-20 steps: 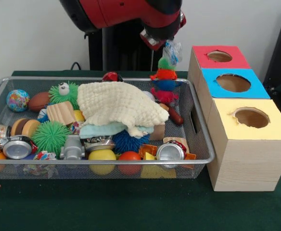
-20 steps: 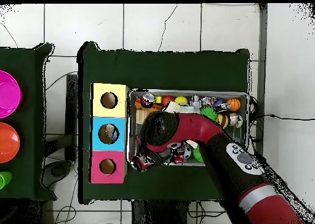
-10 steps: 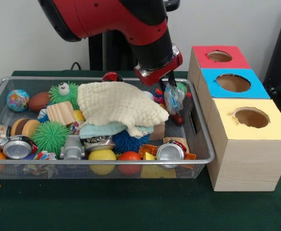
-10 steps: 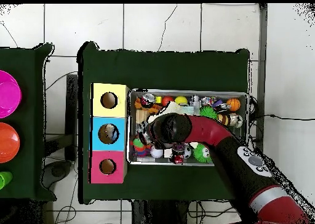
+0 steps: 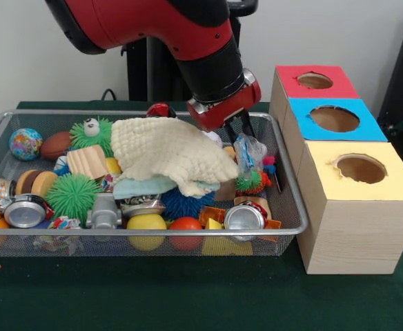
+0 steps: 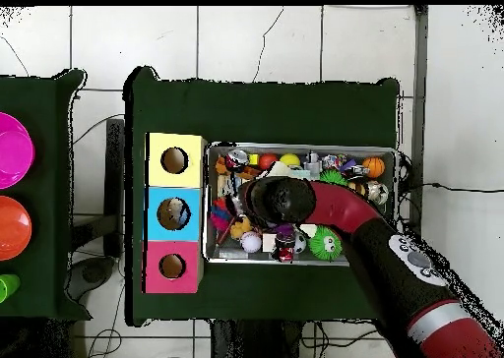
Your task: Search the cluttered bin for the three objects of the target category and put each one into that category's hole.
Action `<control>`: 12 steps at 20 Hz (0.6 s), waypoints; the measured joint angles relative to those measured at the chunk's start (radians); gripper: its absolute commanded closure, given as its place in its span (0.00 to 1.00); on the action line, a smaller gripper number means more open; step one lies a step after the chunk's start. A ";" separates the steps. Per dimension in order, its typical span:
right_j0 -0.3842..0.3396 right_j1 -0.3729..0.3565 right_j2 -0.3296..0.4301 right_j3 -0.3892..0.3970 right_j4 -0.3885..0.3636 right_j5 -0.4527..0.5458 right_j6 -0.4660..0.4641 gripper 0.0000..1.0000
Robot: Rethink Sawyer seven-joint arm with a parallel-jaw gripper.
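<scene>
One wire bin is sitting left of three boxes: red, blue, yellow, each with one round hole on top. The bin is holding several cans, two green spiky balls, a globe ball and a cream cloth over the middle. The gripper is hanging over the bin's right end, jaws clamped on a clear bag; a multicolored spiky toy is dangling below it, inside the bin.
</scene>
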 measured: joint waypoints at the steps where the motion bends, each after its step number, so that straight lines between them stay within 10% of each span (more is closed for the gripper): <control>1: 0.000 -0.003 0.005 0.001 0.004 0.000 0.000 1.00; 12: -0.019 -0.032 0.056 0.071 0.025 -0.024 0.000 1.00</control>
